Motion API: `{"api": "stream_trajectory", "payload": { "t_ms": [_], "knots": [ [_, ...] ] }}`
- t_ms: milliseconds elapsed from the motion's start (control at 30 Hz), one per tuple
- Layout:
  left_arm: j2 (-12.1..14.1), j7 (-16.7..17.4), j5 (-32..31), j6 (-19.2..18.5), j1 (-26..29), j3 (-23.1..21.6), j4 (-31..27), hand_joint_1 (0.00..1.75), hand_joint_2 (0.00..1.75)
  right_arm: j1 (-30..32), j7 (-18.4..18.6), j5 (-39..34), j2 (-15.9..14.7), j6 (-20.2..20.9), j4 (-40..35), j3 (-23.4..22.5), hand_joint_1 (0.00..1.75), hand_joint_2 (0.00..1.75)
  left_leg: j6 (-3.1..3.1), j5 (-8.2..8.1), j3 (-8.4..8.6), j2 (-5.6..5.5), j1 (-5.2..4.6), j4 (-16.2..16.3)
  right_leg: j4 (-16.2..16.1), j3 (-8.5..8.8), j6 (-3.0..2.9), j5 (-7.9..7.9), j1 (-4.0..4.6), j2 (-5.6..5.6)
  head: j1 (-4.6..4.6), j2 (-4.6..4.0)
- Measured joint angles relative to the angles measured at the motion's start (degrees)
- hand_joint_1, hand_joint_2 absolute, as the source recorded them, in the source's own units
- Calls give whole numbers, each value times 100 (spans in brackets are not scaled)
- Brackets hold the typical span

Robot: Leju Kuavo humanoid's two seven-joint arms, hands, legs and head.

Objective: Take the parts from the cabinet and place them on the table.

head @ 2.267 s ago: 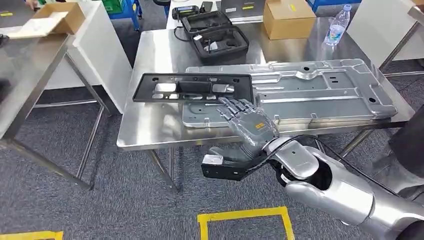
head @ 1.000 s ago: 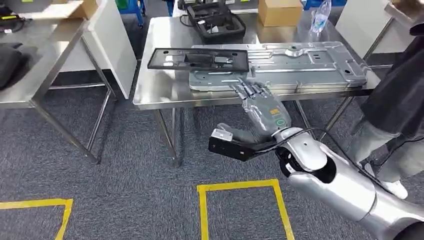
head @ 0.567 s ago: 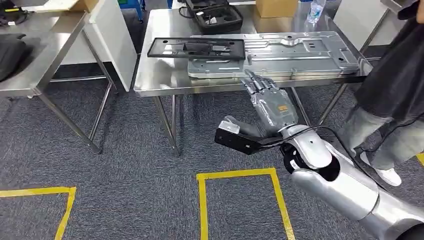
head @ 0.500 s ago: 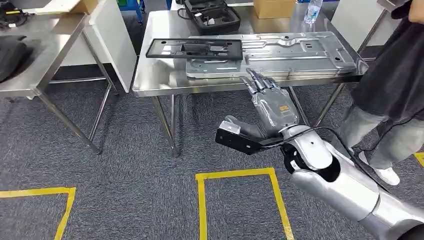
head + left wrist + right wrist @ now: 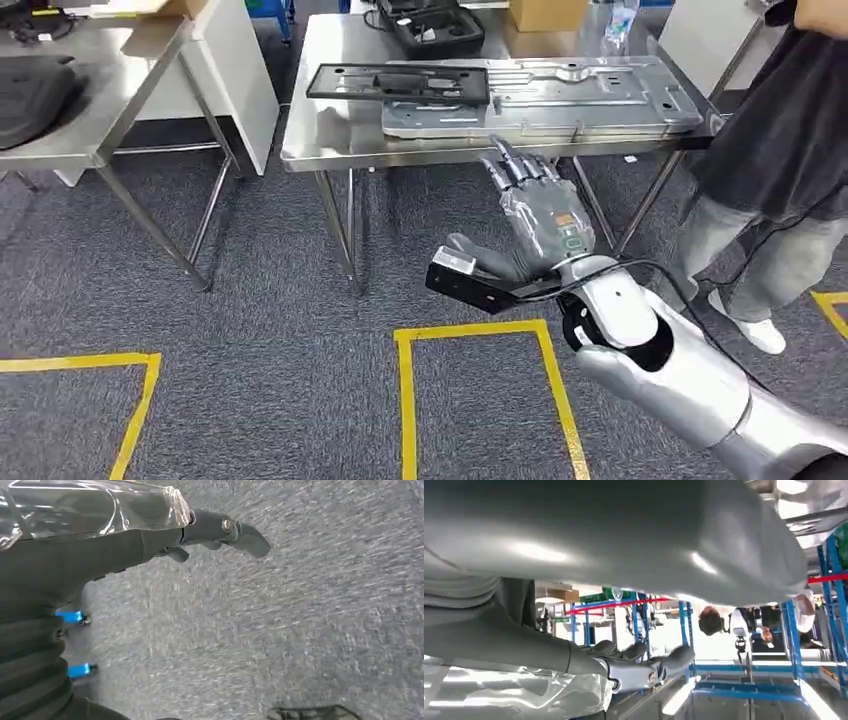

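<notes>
head view: the right hand (image 5: 535, 215) is shown with its fingers (image 5: 512, 168) spread and nothing held, below the edge of the steel table (image 5: 330, 150). beyond the fingertips, the black frame part (image 5: 400, 83) is seen lying on the table, overlapping the grey metal panel (image 5: 580, 95). a person (image 5: 775, 140) is seen just beside the table.

left wrist view: the left hand (image 5: 220, 530) is shown over grey carpet (image 5: 300, 630), holding nothing; its fingers' spread cannot be told.

right wrist view: the fingers are seen extended and empty.
</notes>
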Motion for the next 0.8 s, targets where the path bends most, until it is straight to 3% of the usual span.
{"api": "stream_trajectory", "payload": {
  "t_ms": [67, 100, 133, 167, 200, 267, 300, 333, 433, 467, 500, 533, 600, 633, 667, 700, 733, 767, 800],
  "knots": [
    [0, 0, 2, -2, -10, 0, 2, 0, 175, 10, 7, 15, 0, 50, 0, -7, 0, 0, 75, 118, -164, 4, -21, 5, 783, -260, 4, -729, -2, 1, 15, 0],
    [-4, 0, 7, -4, -10, 0, 2, 0, 175, 30, 7, 24, 0, 57, 0, -9, 0, 0, 88, 183, -241, 6, -33, 8, 1258, -387, 8, -1004, -1, 1, 15, 0],
    [-9, 0, 7, -4, -7, 0, 2, 0, 175, 51, 7, 28, 0, 66, 0, -9, 0, 0, 91, 250, -333, 6, -47, 14, 1685, -469, 12, -1137, 0, 1, 17, 0],
    [-11, 0, 9, -4, -4, 0, 2, 0, 175, 69, 7, 28, 0, 74, 0, -9, 0, 0, 92, 317, -418, 6, -57, 18, 1854, -442, 10, -1069, 0, 1, 17, 0],
    [-11, 0, 9, -4, -4, 0, 4, 0, 175, 79, 7, 31, 2, 74, 0, -9, 0, 0, 87, 378, -499, 6, -63, 20, 1767, -299, 7, -902, 0, 1, 17, 0],
    [-11, 0, 15, -4, -4, 0, 4, 0, 175, 78, 7, 35, 4, 74, 0, -15, 0, 0, 62, 492, -644, 1, -66, 36, 994, 303, -16, -547, 0, 1, 17, 0],
    [-11, 0, 15, -4, -6, 0, 4, 0, 175, 72, 7, 39, 4, 74, 0, -28, 0, 0, 37, 535, -685, -3, -67, 69, 430, 725, -34, -561, 0, 2, 17, 2],
    [-13, 0, 15, -4, -2, 0, 4, 0, 175, 56, 4, 46, 7, 70, -2, -42, 0, 0, 9, 558, -750, -12, -99, 113, -99, 1080, -38, -699, 42, 3, 20, 0],
    [-15, -2, 37, -2, 10, 0, 7, 0, 175, 73, -2, 68, 20, 63, -4, -68, 0, 0, -89, 720, -810, -6, -65, 108, -181, 1015, -155, -686, 97, 3, 7, 2],
    [-13, -2, 39, -4, 29, -2, 13, 0, 175, 82, -2, 83, 26, 63, -2, -66, 0, 0, -125, 755, -846, -12, -65, 107, -205, 984, -223, -613, 66, -8, 15, 0],
    [-22, -2, 42, -4, 38, -4, 17, 0, 175, 71, -15, 101, 31, 61, -4, -66, 0, 0, -165, 589, -907, -18, -19, 199, -204, 920, -258, -545, 54, -15, 11, 0],
    [-26, -4, 42, -4, 40, -7, 17, 0, 175, 75, -26, 109, 44, 57, -4, -66, 0, 0, -212, 220, -1034, -16, -13, 510, -203, 841, -303, -477, 49, -18, 4, 2],
    [-26, -4, 44, -4, 32, -7, 17, 0, 175, 79, -35, 122, 63, 55, -4, -68, 0, 0, -279, -421, -1327, -15, 16, 1464, -200, 683, -314, -354, 49, -17, 2, 0],
    [-26, -4, 59, -4, 33, -7, 20, 0, 175, 91, -39, 129, 72, 55, -4, -66, 0, 0, -300, -581, -1421, -15, 24, 1874, -198, 601, -312, -296, 49, -17, 2, 0],
    [-31, -4, 61, -4, 34, -7, 20, 0, 175, 108, -44, 133, 77, 55, -4, -66, 0, 0, -308, -574, -1425, -15, 34, 2105, -196, 515, -305, -234, 48, -17, 0, 0],
    [-35, -4, 61, -4, 33, -7, 20, 0, 175, 124, -44, 133, 77, 55, -4, -66, 0, 0, -315, -450, -1309, -15, 43, 2063, -195, 434, -299, -175, 48, -16, 0, 0],
    [-33, -4, 61, -4, 32, -7, 20, 0, 175, 128, -46, 133, 77, 55, -4, -66, 0, 0, -316, -239, -1041, -15, 48, 1751, -193, 347, -283, -110, 47, -15, 2, 0],
    [-33, -7, 63, -4, 30, -7, 20, 0, 175, 127, -55, 136, 79, 53, -4, -68, 0, 0, -307, -71, -699, -15, 47, 1282, -192, 286, -265, -58, 45, -12, 0, 0],
    [-33, -9, 70, -4, 21, -7, 20, 0, 175, 127, -57, 140, 81, 52, -4, -68, 0, 0, -280, -13, -274, -16, 45, 690, -192, 242, -242, -10, 45, -11, 0, 0]
  ]
}}
